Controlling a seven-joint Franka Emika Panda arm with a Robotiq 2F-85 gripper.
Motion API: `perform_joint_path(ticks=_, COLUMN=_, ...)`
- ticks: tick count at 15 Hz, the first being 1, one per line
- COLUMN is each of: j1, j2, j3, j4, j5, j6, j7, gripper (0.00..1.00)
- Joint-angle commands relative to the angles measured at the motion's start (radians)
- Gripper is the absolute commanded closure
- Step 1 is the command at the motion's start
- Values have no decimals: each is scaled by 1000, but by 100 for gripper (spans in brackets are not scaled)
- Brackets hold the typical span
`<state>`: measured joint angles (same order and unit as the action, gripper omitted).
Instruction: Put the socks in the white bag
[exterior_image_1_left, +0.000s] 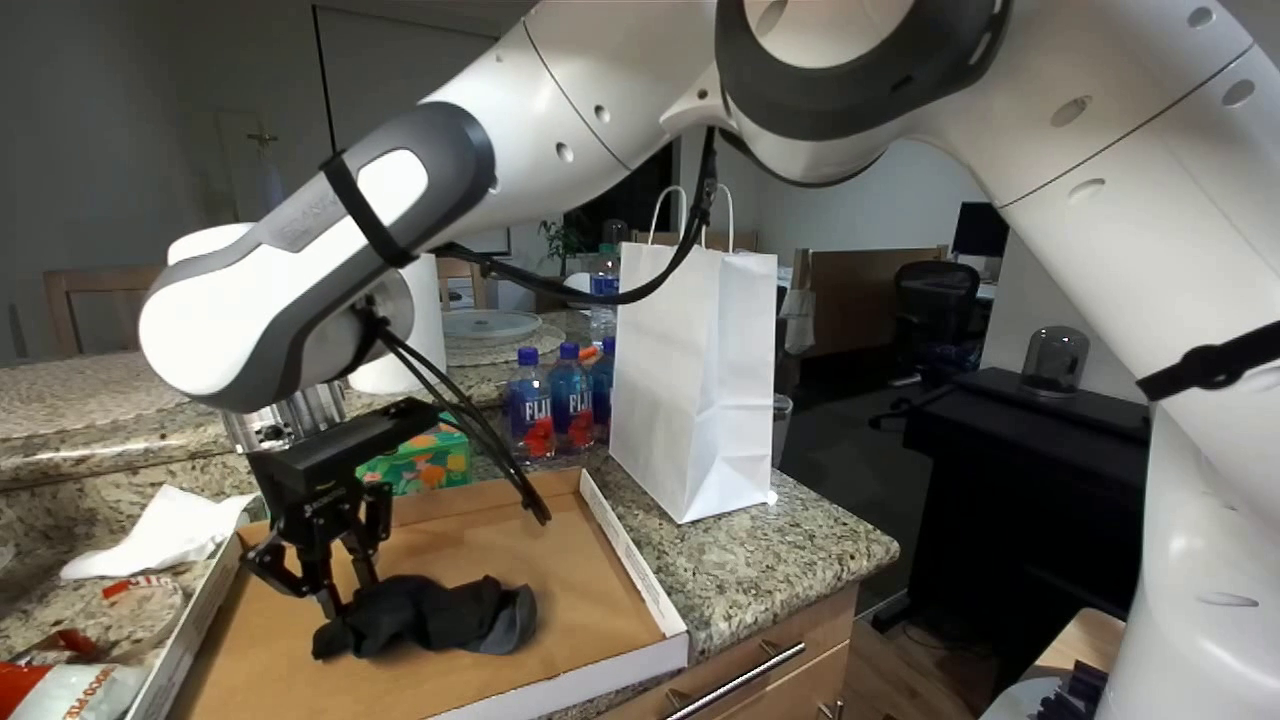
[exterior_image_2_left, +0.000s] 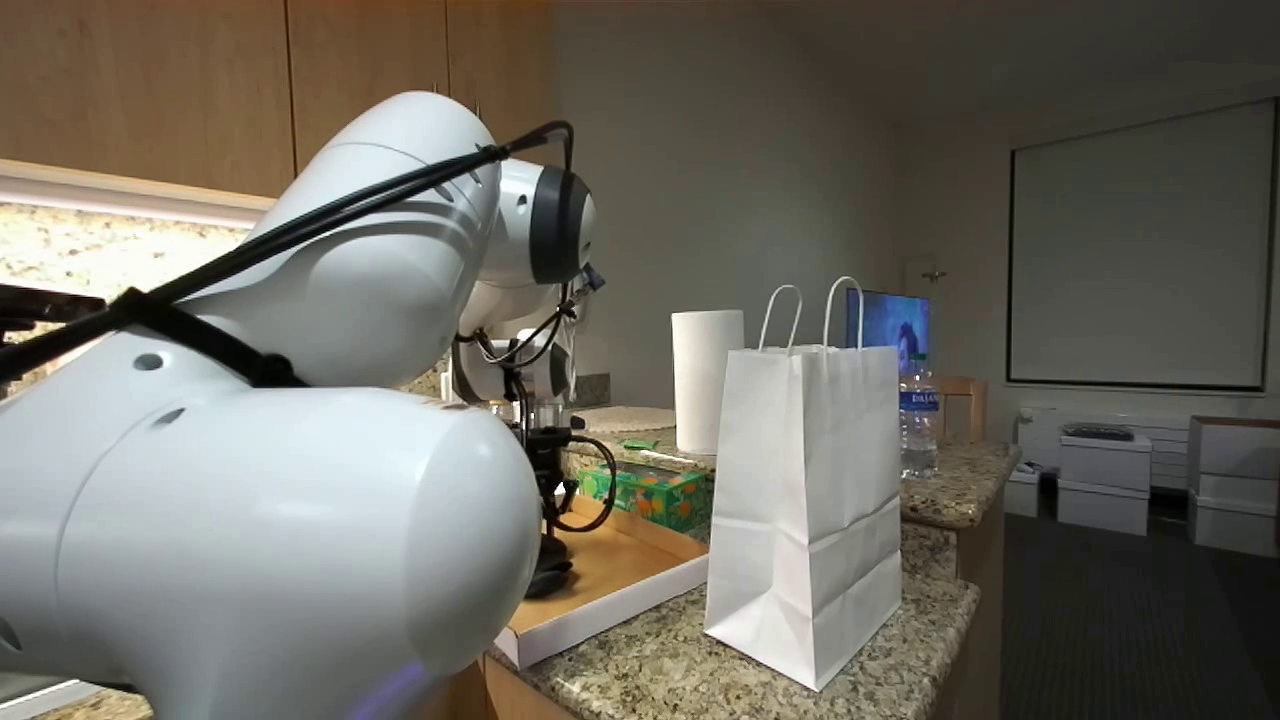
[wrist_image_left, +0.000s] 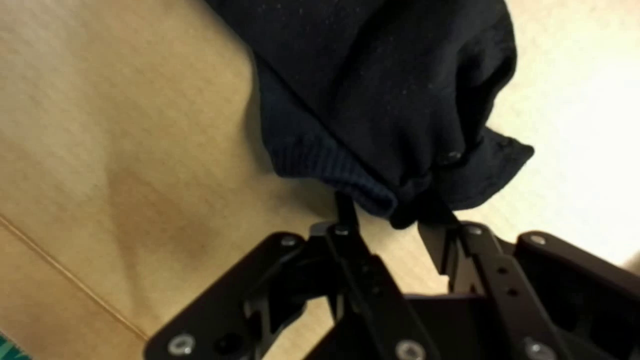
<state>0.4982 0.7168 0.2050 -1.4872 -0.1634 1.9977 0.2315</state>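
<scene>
The arm (exterior_image_1_left: 575, 115) arches high, gripper (wrist_image_left: 391, 207) pointing down; in the tray (exterior_image_1_left: 560, 540) beside the white bag (exterior_image_1_left: 680, 380) lie the socks (exterior_image_1_left: 430, 615), one end between narrowly parted jaws; whether gripped, I cannot tell.

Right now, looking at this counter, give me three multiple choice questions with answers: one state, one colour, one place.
1. The white bag is:
A lying on its side
B standing upright
C folded flat

2. Which colour dominates the patterned box by the cardboard tray?
A green
B pink
C black

3. Where do the dark socks lie?
A in the white bag
B on the patterned box
C in the cardboard tray

Answers:
1 B: its base rests on the countertop, sides rising.
2 A: its visible sides are mostly green in both exterior views.
3 C: brown cardboard shows around them in an exterior view.
</scene>
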Motion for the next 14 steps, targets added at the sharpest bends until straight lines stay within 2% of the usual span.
perform_joint_path(ticks=1, j1=-8, j2=-14, j3=-11, j4=15, j5=4, j6=-39, j7=-20, gripper=91)
perform_joint_path(ticks=5, j1=-11, j2=-26, j3=-21, j4=33, j5=9, j6=-58, j7=-8, gripper=97)
perform_joint_path(ticks=6, j1=-16, j2=-33, j3=-20, j4=34, j5=17, j6=-55, j7=-4, gripper=92)
perform_joint_path(ticks=7, j1=-15, j2=-39, j3=-22, j4=36, j5=19, j6=-55, j7=8, gripper=70)
perform_joint_path(ticks=9, j1=-14, j2=-61, j3=-19, j4=26, j5=24, j6=-46, j7=19, gripper=64)
perform_joint_path(ticks=14, j1=-5, j2=-103, j3=-9, j4=-27, j5=54, j6=-28, j7=77, gripper=33)
